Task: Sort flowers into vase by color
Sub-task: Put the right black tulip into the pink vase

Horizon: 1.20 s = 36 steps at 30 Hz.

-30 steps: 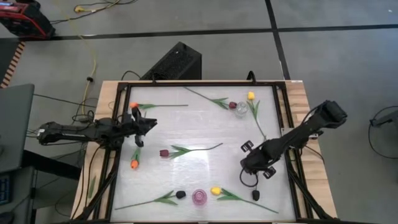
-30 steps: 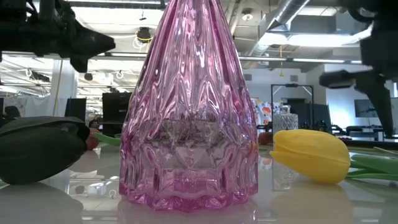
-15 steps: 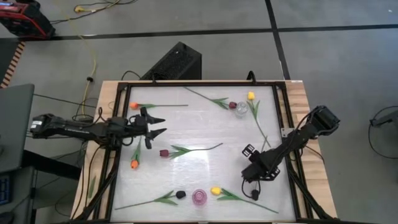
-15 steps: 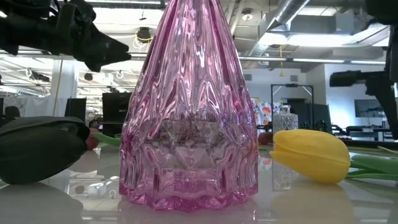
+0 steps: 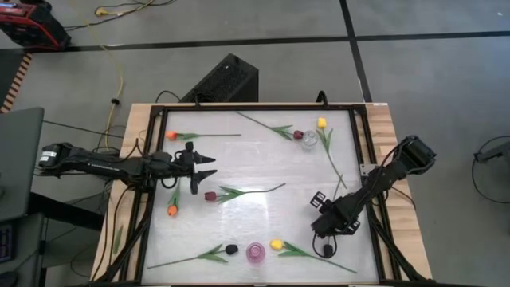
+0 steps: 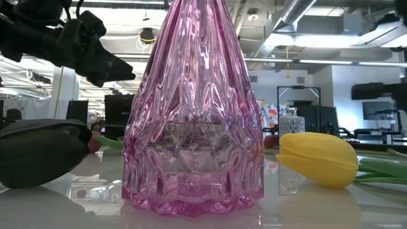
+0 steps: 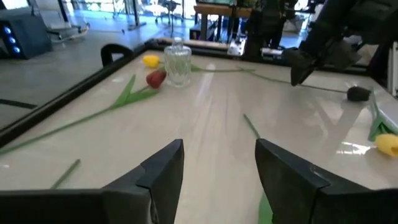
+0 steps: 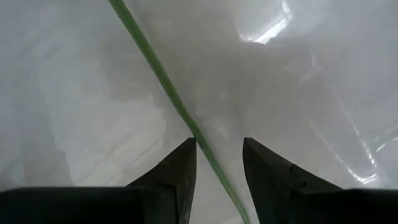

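The flowers lie flat and scattered on the white table. A dark red tulip (image 5: 210,195) lies mid-table. Orange tulips (image 5: 171,210) (image 5: 170,135) lie at the left. A yellow tulip (image 5: 276,244) and a near-black tulip (image 5: 232,249) flank the pink vase (image 5: 255,253) at the near edge. My left gripper (image 5: 205,167) is open, held above the table just beyond the dark red tulip. My right gripper (image 5: 327,225) points down, open. Its fingers stand on either side of a green stem (image 8: 163,81); whose stem it is, I cannot tell.
A clear vase (image 5: 308,140) stands at the far right, with a dark red tulip (image 5: 298,135) and a yellow tulip (image 5: 321,123) beside it. Another near-black tulip head (image 5: 327,249) lies near the right gripper. A black frame (image 5: 239,107) rims the table.
My left gripper has moved toward the table's right, away from the far orange tulip and toward the dark red tulip, and has turned so that its fingers point right. My right gripper has shifted a little toward the near edge. No flower has moved.
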{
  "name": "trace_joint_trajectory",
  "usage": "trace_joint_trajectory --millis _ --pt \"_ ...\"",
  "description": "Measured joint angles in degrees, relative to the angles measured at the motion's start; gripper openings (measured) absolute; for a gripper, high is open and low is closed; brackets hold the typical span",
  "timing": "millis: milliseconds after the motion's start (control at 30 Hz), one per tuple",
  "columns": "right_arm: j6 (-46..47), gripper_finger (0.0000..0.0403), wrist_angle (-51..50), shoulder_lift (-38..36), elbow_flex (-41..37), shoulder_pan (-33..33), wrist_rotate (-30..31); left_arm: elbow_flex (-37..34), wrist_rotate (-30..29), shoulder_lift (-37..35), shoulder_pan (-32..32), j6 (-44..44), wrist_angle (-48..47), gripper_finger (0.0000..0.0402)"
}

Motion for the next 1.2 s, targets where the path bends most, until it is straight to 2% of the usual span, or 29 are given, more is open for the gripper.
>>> trace_joint_trajectory --millis 233,333,500,767,867,1000,1100,1200 --pt "0.0 0.0141 3.3 0.0 -1.2 1.5 -1.1 0.0 0.0 2.7 0.0 -1.0 -0.1 0.0187" --pt "0.0 0.0106 4.7 0.0 -1.1 1.6 -1.2 0.0 0.0 4.0 0.0 -1.0 -0.1 0.0187" --pt "0.5 0.0022 5.9 0.0 1.6 -0.2 -0.8 0.0 -0.1 5.6 0.0 -1.2 0.1 0.0187" --pt "-3.9 0.0030 -4.2 0.0 15.2 -6.1 4.0 0.0 -0.6 5.8 0.0 -1.0 1.4 0.0187" --pt "0.3 0.0021 -3.8 -0.4 20.8 -9.5 3.8 0.0 -0.6 5.8 0.0 -0.9 1.6 0.0187" --pt "8.2 0.0018 3.5 -3.5 23.2 -14.2 2.1 0.0 0.8 5.8 0.0 -1.8 1.7 0.0187" --pt "13.4 0.0018 14.5 -7.0 23.2 -17.1 -1.1 0.0 4.9 6.1 -0.9 -2.8 3.7 0.0187" --pt "14.8 0.0018 28.3 -10.2 23.2 -18.3 -3.5 0.0 10.0 6.1 -3.2 -1.5 6.7 0.0187"
